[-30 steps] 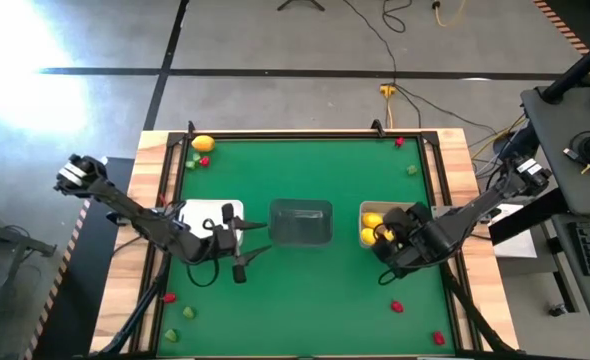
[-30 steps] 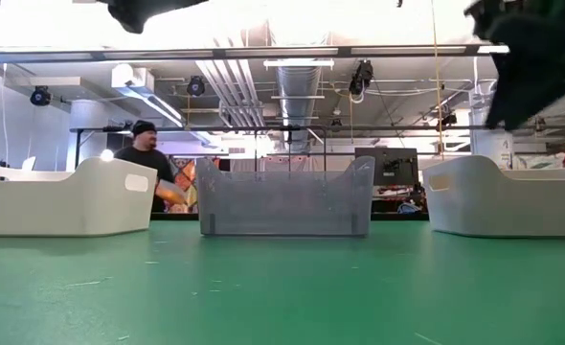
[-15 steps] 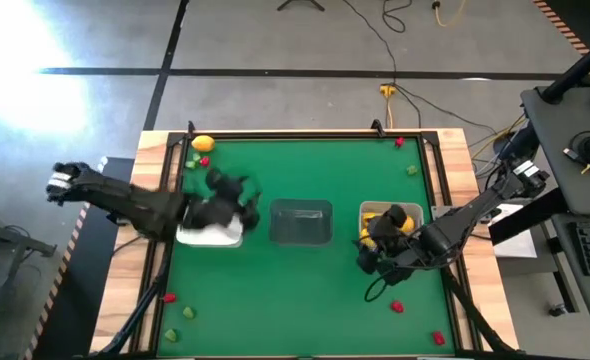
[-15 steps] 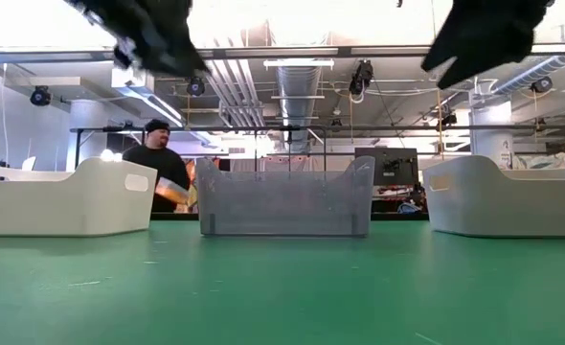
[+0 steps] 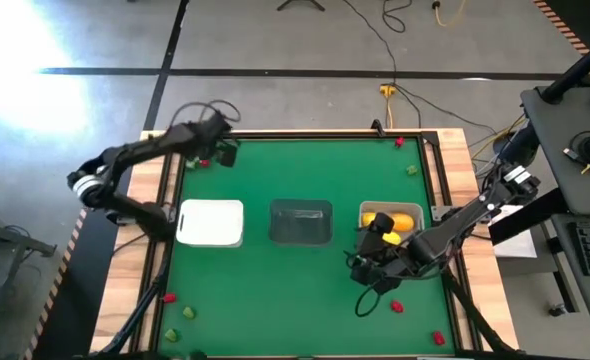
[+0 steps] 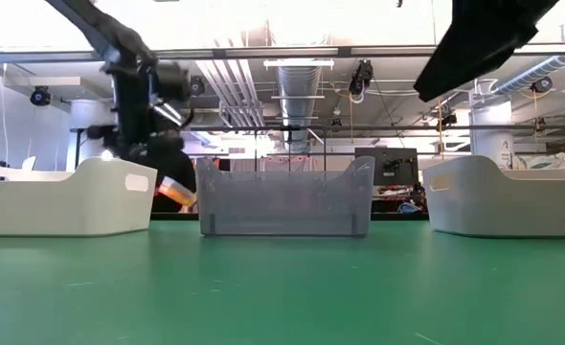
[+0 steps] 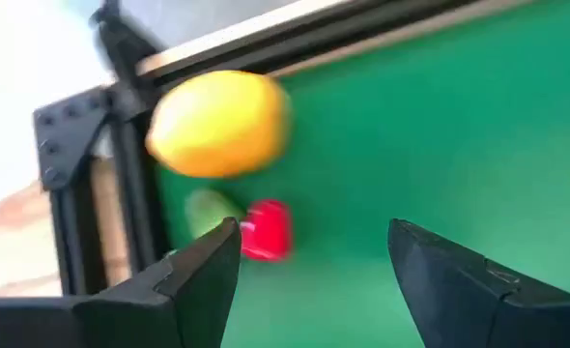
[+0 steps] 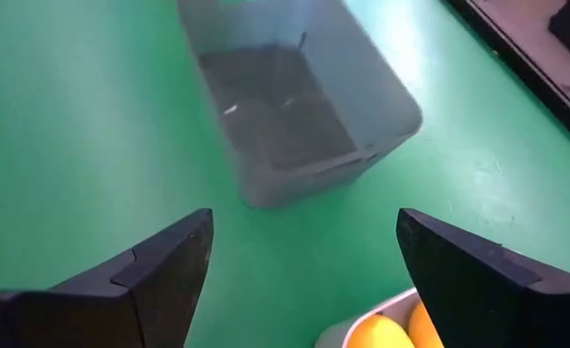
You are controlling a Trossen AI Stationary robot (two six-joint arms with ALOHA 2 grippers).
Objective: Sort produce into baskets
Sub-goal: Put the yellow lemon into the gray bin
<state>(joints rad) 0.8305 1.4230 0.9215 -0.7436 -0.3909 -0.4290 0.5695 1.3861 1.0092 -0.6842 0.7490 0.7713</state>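
My left gripper (image 5: 218,152) is open and empty above the table's far left corner. In its wrist view (image 7: 314,242) a yellow lemon-like fruit (image 7: 219,124), a red bit (image 7: 266,230) and a green bit (image 7: 206,211) lie on the green mat just ahead of the fingers. My right gripper (image 5: 361,268) is open and empty, held above the mat near the pale basket's (image 5: 415,210) near left corner; that basket holds yellow fruits (image 5: 385,222). The dark grey basket (image 5: 301,222) and the white basket (image 5: 211,222) hold nothing I can see. The right wrist view (image 8: 304,232) looks onto the dark grey basket (image 8: 295,116).
Loose produce lies on the mat: a red bit (image 5: 399,142) and a green bit (image 5: 412,170) at the far right, red bits (image 5: 396,306) (image 5: 438,338) at the near right, and a red bit (image 5: 169,297) with green bits (image 5: 188,313) at the near left. A dark frame edges the mat (image 5: 305,134).
My left gripper has swung from beside the white basket's near right corner toward the table's far left corner, ending over the lemon-like fruit. My right gripper has moved from over the pale basket toward the table's near edge and a little left.
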